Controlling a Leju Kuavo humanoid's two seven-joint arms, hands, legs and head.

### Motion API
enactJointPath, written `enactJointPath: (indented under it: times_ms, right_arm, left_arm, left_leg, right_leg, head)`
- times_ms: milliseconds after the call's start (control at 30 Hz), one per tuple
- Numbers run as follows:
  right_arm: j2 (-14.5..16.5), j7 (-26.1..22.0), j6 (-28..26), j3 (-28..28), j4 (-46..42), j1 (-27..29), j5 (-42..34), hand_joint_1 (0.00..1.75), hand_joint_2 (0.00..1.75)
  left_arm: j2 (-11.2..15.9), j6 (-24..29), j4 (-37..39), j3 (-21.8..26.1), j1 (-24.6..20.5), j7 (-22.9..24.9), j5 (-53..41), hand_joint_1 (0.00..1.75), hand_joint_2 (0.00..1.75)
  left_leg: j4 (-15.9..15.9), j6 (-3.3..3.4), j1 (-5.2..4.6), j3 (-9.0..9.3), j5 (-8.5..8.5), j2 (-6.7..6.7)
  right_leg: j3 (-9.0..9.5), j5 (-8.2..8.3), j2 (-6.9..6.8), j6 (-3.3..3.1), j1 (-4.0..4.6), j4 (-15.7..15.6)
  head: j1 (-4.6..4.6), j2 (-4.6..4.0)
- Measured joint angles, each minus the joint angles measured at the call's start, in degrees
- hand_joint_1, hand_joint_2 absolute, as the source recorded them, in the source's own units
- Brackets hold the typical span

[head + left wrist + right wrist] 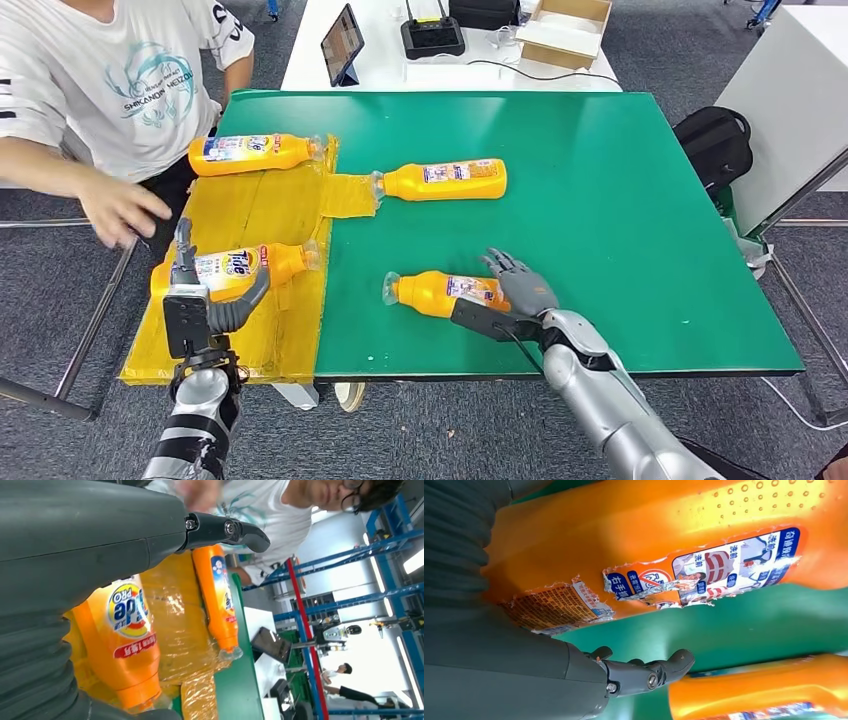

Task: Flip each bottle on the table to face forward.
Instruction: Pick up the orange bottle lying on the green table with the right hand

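Four orange bottles lie on the green bench [620, 200]. The nearest bottle [445, 292], right of the yellow mat [270, 205], is next to the open right hand [520, 283]. The Tide bottle [235, 268] on the mat is below the open left hand [205, 290].

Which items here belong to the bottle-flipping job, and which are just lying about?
Job: four orange bottles, near left, far left, middle, near right; left hand; right hand.
Lying about: tablet, cardboard box, black backpack.
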Motion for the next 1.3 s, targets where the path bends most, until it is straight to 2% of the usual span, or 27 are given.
enactJointPath:
  times_ms: [167, 367, 400, 433, 533, 567, 600, 900, 1300]
  right_arm:
    - [0.0, 0.7, 0.9, 0.5, 2.4, -1.9, 0.4, 0.0, 1.75]
    - [0.0, 0.0, 4.5, 1.8, 5.7, -4.8, -0.6, 0.0, 1.75]
    - [-0.1, -0.2, 4.8, 2.0, 6.2, -5.1, -0.8, 0.06, 1.75]
    - [-0.1, -0.5, 5.2, 2.2, 6.7, -5.5, -1.1, 0.31, 1.75]
    - [-0.1, -1.5, 6.8, 3.0, 8.4, -6.8, -2.5, 1.49, 1.75]
    - [-0.1, -2.0, 7.5, 3.4, 9.1, -7.4, -3.1, 1.67, 1.75]
    - [-0.1, -2.5, 8.1, 3.7, 9.9, -7.9, -3.7, 1.72, 1.75]
    - [-0.7, -4.6, 10.6, 6.4, 14.3, -11.0, -7.2, 1.75, 1.75]
    - [-1.4, -4.7, 11.4, 7.9, 15.4, -11.7, -8.7, 1.75, 1.75]
  left_arm:
    - [-0.2, -0.8, 1.0, 0.1, -0.1, 0.0, 0.0, 0.0, 1.75]
    - [-0.4, -1.9, 2.2, 0.2, -0.8, 0.0, 0.4, 0.0, 1.75]
    - [-0.4, -1.9, 2.4, 0.2, -1.0, 0.0, 0.5, 0.0, 1.75]
    - [-0.4, -1.9, 2.6, 0.2, -1.1, 0.0, 0.6, 0.0, 1.75]
    - [-0.4, -2.2, 3.4, 0.2, -1.5, 0.0, 1.0, 0.0, 1.75]
    - [-0.5, -2.4, 3.7, 0.2, -1.7, 0.0, 1.2, 0.0, 1.75]
    - [-0.5, -2.4, 4.1, 0.2, -2.0, 0.0, 1.4, 0.0, 1.75]
    - [-0.9, -3.4, 6.6, 0.2, -3.6, 0.2, 3.1, 0.0, 1.75]
    - [-0.9, -4.5, 7.7, 0.2, -4.0, 0.9, 4.6, 0.0, 1.75]
  left_leg:
    - [0.0, 0.0, 0.0, 0.0, 0.0, 0.0]
    - [0.0, 0.0, 0.0, 0.13, -0.01, 0.04]
    - [0.0, 0.0, 0.0, 0.15, -0.01, 0.05]
    - [0.0, 0.0, 0.0, 0.18, -0.01, 0.05]
    - [0.0, 0.0, 0.0, 0.29, -0.01, 0.11]
    - [0.0, 0.0, 0.0, 0.34, -0.01, 0.15]
    - [0.0, 0.01, 0.0, 0.39, -0.01, 0.19]
    - [0.0, 0.01, 0.0, 0.68, -0.01, 0.27]
    - [0.0, 0.01, 0.0, 0.68, -0.02, 0.27]
  right_leg:
    - [0.0, 0.0, 0.0, 0.0, 0.0, 0.0]
    - [0.09, 0.0, 0.01, 0.0, 0.0, 0.0]
    - [0.1, 0.0, 0.01, 0.0, 0.0, 0.0]
    - [0.12, 0.01, 0.02, -0.01, 0.0, 0.0]
    - [0.17, 0.05, 0.03, -0.07, 0.01, 0.0]
    - [0.19, 0.07, 0.04, -0.1, 0.01, 0.0]
    - [0.22, 0.1, 0.05, -0.13, 0.01, 0.0]
    - [0.49, 0.13, 0.09, -0.15, 0.01, -0.1]
    - [0.5, 0.12, 0.09, -0.14, 0.02, -0.1]
  head:
    - [0.01, 0.0]
    - [0.01, 0.0]
    - [0.02, 0.0]
    - [0.02, 0.0]
    - [0.02, 0.0]
    - [0.02, 0.0]
    - [0.02, 0.0]
    - [0.01, 0.0]
    - [0.01, 0.0]
